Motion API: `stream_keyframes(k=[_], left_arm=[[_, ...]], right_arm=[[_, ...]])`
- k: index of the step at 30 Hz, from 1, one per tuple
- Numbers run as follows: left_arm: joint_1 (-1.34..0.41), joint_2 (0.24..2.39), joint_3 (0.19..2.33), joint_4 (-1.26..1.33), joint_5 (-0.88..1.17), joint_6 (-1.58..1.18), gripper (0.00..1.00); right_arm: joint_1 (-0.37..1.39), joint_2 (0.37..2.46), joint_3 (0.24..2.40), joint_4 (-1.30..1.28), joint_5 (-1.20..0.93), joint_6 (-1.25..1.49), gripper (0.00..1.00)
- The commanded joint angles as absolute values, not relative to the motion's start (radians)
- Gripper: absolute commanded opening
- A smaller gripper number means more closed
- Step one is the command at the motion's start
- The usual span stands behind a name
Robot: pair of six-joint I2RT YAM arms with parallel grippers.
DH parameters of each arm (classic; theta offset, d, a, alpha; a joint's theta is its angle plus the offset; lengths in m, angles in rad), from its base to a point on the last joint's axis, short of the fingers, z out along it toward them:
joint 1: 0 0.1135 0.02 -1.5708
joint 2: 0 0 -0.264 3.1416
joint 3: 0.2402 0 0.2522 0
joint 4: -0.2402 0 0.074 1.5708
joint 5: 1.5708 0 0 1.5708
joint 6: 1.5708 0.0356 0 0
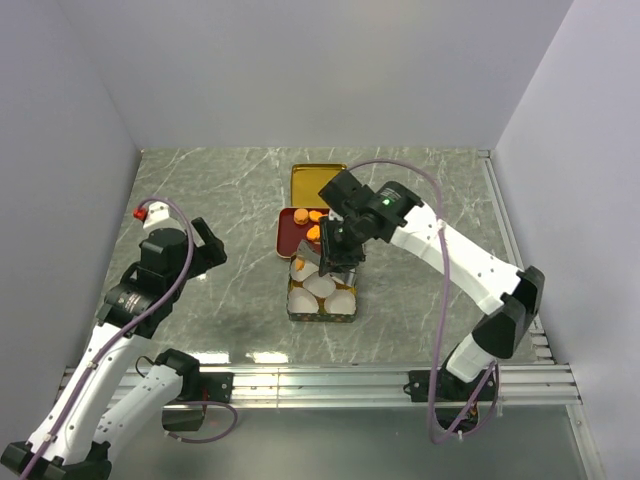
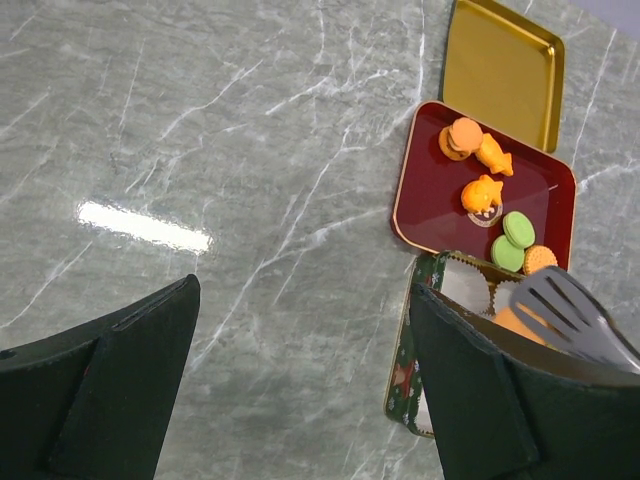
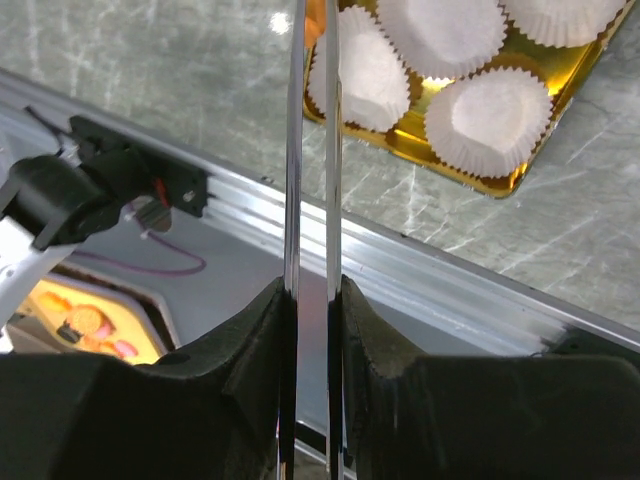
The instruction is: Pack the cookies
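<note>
Pinching metal tongs over the tin, with the cookies close behind on the red tray.

Lowest in the centre of the overhead view sits a green-sided tin (image 1: 320,316), its gold inside filled with white paper cups (image 3: 490,120). Over it, the right fingers (image 3: 230,400) are pressed onto the tongs (image 3: 293,150), squeezing the two blades almost together. An orange piece shows just under the slotted tip; whether it is gripped or lying in a cup cannot be told. Off to the left, the left fingers (image 2: 110,390) are spread wide with nothing between them, above bare marble surface (image 2: 200,120). Just beyond the tin, the red tray (image 2: 430,210) carries the cookies (image 2: 463,137): orange pieces, two fish-shaped, and a green pair. Farthest, at top centre, a gold lid (image 2: 500,70) lies just behind the tray.
</note>
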State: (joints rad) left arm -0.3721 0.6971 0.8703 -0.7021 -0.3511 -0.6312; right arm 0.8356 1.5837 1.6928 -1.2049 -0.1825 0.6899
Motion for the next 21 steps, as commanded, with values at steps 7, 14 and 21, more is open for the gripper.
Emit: stream_keyframes(k=[7, 14, 21], left_arm=[[-0.376, 0.684, 0.868, -0.696, -0.376, -0.646, 0.92], [-0.376, 0.681, 0.87, -0.693, -0.373, -0.644, 0.93], [-0.376, 0.683, 0.868, -0.692, -0.371, -0.643, 0.92]], right_arm=[[0.851, 1.712, 1.756, -1.13, -0.071, 0.695, 0.16], [0.853, 1.767, 1.799, -1.154, -0.023, 0.673, 0.15], [0.853, 1.79, 1.79, -1.141, -0.002, 0.669, 0.15]])
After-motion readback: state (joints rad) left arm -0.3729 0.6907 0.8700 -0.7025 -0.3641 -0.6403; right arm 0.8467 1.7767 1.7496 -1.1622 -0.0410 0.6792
